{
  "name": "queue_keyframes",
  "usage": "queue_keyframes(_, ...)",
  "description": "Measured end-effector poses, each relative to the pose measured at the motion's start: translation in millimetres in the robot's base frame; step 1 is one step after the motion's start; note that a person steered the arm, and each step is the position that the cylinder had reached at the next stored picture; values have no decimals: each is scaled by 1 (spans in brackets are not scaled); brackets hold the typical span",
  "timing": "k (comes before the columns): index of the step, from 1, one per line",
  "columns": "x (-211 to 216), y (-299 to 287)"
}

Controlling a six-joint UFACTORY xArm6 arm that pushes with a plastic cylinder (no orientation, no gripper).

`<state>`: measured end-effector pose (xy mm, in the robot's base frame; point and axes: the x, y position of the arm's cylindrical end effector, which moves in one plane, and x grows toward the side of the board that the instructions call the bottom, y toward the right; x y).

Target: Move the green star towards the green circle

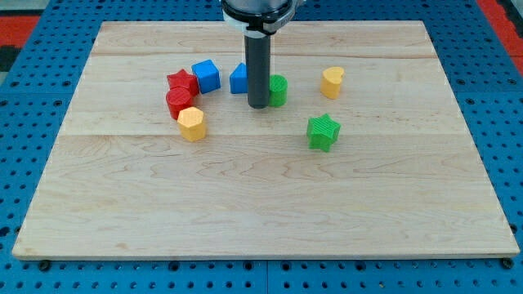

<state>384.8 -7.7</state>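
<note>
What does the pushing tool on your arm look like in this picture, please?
My tool is a straight, smooth, dark grey rod hanging from a rounded black mount with a pale band where they join. It ends in my tip, blunt and flat. No cables or markings show.

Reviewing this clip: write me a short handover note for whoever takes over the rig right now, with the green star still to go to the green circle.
Tip: my tip is down on the board, right beside the green circle, between it and a blue block at the view's left; contact with either cannot be told.
Job's things: the green star sits apart, toward the view's lower right of the green circle, with bare board between them.
Done: nothing visible; the star is not at the circle.
Left: bring the tip round to the star's far side, at the view's lower right, and push it up-left toward the circle.
Nearby: a yellow block lies up from the star.
</note>
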Motion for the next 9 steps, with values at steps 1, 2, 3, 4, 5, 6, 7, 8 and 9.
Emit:
queue_keyframes(1, 10, 5)
queue_keyframes(2, 14, 33)
queue_keyframes(3, 14, 80)
queue_keyframes(4, 17, 122)
queue_keyframes(5, 44, 132)
queue_keyframes(6, 69, 128)
queue_keyframes(7, 71, 90)
queue_keyframes(8, 71, 71)
queue_keyframes(9, 92, 76)
